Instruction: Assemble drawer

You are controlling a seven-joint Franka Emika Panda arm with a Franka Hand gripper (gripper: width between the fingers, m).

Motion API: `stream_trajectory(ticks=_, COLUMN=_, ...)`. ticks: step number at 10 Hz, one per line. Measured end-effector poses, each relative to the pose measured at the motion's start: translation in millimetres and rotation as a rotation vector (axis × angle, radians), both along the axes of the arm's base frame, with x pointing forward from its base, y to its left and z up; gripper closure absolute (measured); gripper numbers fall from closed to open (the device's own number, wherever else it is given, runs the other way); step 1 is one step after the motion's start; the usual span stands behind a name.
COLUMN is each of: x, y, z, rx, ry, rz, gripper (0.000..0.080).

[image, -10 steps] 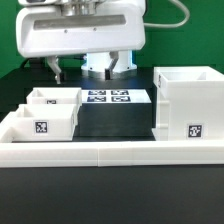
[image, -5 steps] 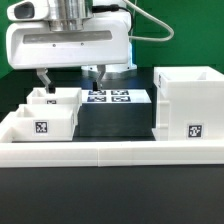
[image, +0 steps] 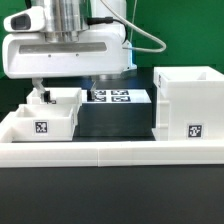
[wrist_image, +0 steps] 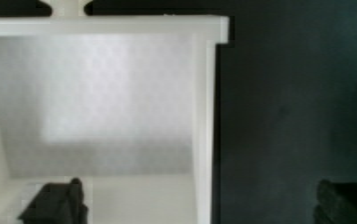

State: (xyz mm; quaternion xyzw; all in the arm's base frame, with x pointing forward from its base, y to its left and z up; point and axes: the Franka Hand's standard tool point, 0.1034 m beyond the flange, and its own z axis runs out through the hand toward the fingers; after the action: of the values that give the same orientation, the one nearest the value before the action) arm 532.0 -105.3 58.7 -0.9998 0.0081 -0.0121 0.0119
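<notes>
The drawer's tall boxy housing (image: 185, 100) stands at the exterior view's right, with a tag low on its front. Two small white trays sit at the left: a front tray (image: 42, 122) with a tag and a rear tray (image: 62, 98) behind it. My gripper (image: 63, 90) hangs open just above the rear tray. In the wrist view the gripper (wrist_image: 200, 203) straddles one side wall of that tray (wrist_image: 104, 100). One finger (wrist_image: 54, 200) is over the tray's inside, the other over the black table. The tray's knob (wrist_image: 77, 8) shows at its end. The gripper holds nothing.
The marker board (image: 118, 97) lies flat between the trays and the housing. A long low white border wall (image: 110, 152) runs along the front. The table top (wrist_image: 290, 100) is black.
The gripper has moved toward the exterior view's left and come down, from above the marker board to over the rear tray. The parts have not moved.
</notes>
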Motion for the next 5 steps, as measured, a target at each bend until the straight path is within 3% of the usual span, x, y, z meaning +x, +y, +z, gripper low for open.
stream_trajectory(ticks=5, x=-9.2, y=7.6, z=-31.2, rx=-0.025, ry=0.004, rz=0.008, gripper=0.015)
